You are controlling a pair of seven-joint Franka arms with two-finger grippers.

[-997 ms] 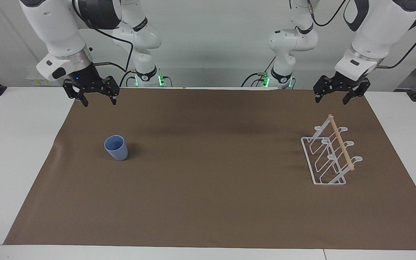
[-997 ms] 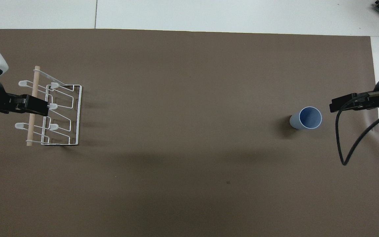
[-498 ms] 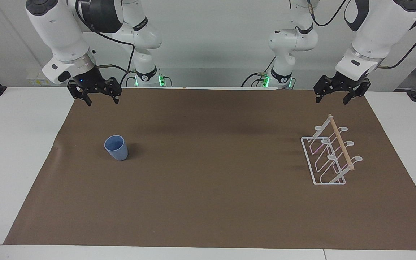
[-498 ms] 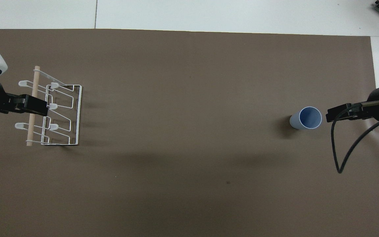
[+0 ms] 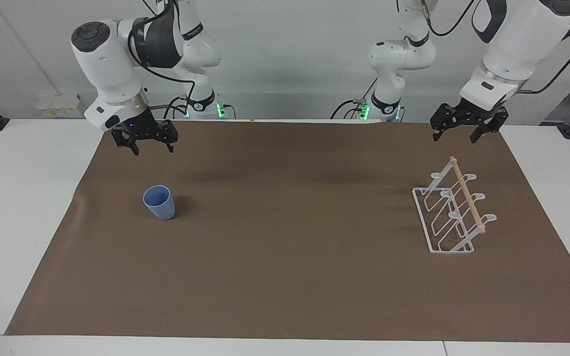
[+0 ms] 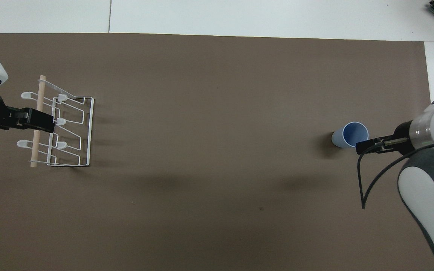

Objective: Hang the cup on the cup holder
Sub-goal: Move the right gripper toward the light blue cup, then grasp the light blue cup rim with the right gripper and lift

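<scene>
Over mat, near cup: right gripper [image 5: 150, 148], jaws parted, empty; should descend squarely astride upright cup [image 5: 159, 202]. Left gripper [image 5: 454, 134] waits, parted, empty.

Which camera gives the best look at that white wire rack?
The facing view: the rack stands unobstructed, its slanted prongs and wooden dowel seen side-on. In the overhead view the left gripper hangs over it, covering part of the dowel and prongs.
</scene>
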